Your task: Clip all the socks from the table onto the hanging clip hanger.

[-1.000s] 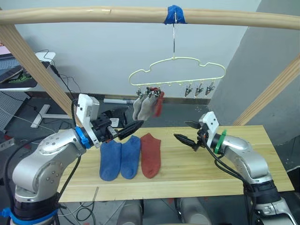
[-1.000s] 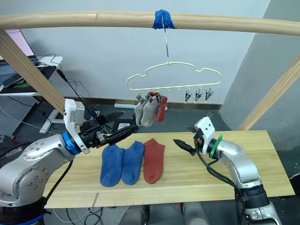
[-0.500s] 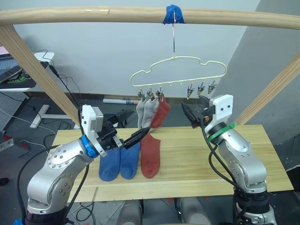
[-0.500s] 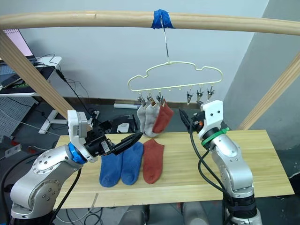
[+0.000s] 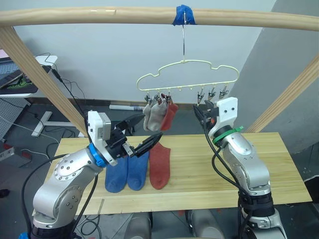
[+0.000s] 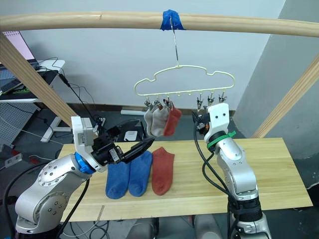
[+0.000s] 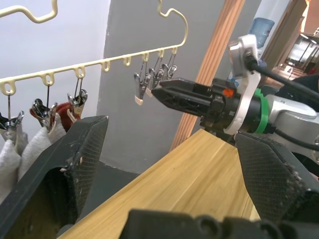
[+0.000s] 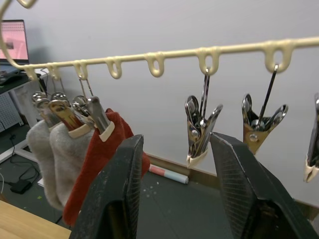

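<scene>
The cream clip hanger (image 5: 187,74) hangs by its hook from the rail. Two grey socks (image 5: 152,115) and a red sock (image 5: 168,115) are clipped at its left end. Several free clips (image 8: 199,129) hang toward its right end. On the table (image 5: 209,174) lie two blue socks (image 5: 127,172) and a red sock (image 5: 160,167), side by side. My left gripper (image 5: 142,133) is open and empty, above the blue socks and in front of the hung socks. My right gripper (image 5: 201,110) is open and raised beside the free clips, its fingers (image 8: 117,189) holding nothing.
The round wooden rail (image 5: 99,15) crosses overhead, with blue tape (image 5: 185,15) at the hook. Slanted wooden posts (image 5: 40,74) (image 5: 289,94) stand at both sides. A desk with a laptop (image 5: 15,79) is at the far left. The table's right half is bare wood.
My right gripper has risen from above the table to the hanger's free clips. My left gripper has shifted slightly. The clipped red sock has swung.
</scene>
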